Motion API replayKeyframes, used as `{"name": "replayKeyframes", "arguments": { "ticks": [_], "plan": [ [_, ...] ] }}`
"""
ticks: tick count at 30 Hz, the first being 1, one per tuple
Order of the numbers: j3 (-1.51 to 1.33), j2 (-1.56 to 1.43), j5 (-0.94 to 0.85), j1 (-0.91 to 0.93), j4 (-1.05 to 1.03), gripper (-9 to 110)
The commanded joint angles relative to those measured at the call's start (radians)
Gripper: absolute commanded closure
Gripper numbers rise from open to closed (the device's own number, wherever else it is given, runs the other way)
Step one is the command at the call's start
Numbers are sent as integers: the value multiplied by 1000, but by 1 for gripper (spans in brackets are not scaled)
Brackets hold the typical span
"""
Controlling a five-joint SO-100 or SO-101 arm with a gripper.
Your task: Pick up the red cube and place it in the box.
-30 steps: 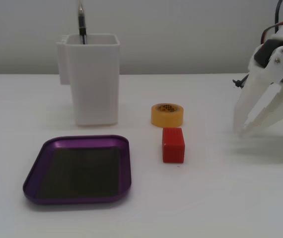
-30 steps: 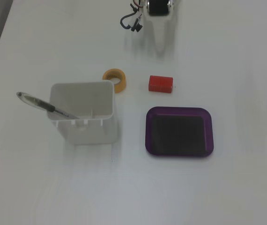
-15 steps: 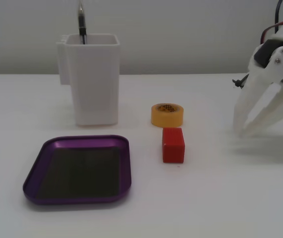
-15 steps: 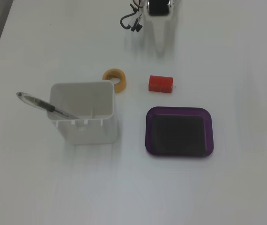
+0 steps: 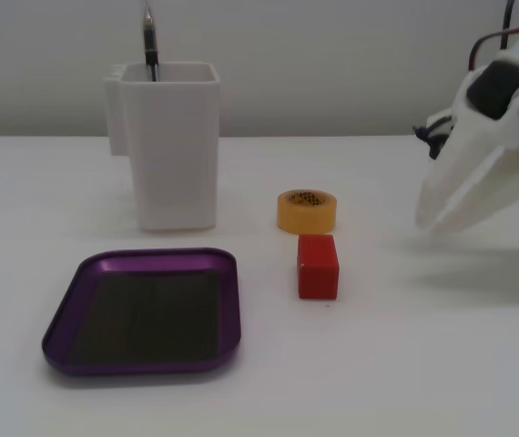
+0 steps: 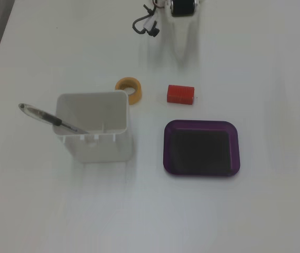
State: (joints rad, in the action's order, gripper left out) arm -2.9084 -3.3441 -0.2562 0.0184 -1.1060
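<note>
While the white table [image 5: 423, 364] takes up most of what you see, the largest thing standing on it is the tall white container [image 5: 176, 146], with a pen [image 5: 150, 41] poking up out of it. Next down in size is the box [image 5: 146, 311], a shallow purple metallic tray with rounded corners, a raised rim and a dark flat bottom; nothing lies in it. Your tool [image 5: 428, 221] comes next: white fingers pointing down and to the left in the low fixed view, hanging clear of the table, tips close together with only a narrow gap, holding nothing. The red cube [image 5: 318, 266] is a small bright red block, a little longer than wide, lying flat on the table to the left of the tool and below it in that view, apart from it. The yellow tape roll [image 5: 307, 210] sits just behind the cube, farther from that camera.

From above, you get what the low view hides: the box [image 6: 201, 147] shows its whole rectangular outline, the cube [image 6: 180, 94] lies between the box and the arm's side of the table, and the roll [image 6: 129, 89] is beside the container [image 6: 93, 129]. There the arm is cut off at the top edge, so you cannot read the tool's opening from that view.
</note>
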Motion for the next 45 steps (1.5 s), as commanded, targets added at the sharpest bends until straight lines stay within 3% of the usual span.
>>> {"name": "replayKeyframes", "arguments": {
  "ticks": [1, 13, 23, 29, 40, 45],
  "plan": [
    [141, 123, 92, 8, 12, 90],
    [793, 1108, 310, -57, 23, 81],
    [1173, 1700, 382, -91, -20, 75],
    [1195, 1858, 373, -91, -12, 75],
    [1181, 1871, 370, -25, 55, 75],
    [1181, 1871, 347, 28, 54, 81]
  ]
}}
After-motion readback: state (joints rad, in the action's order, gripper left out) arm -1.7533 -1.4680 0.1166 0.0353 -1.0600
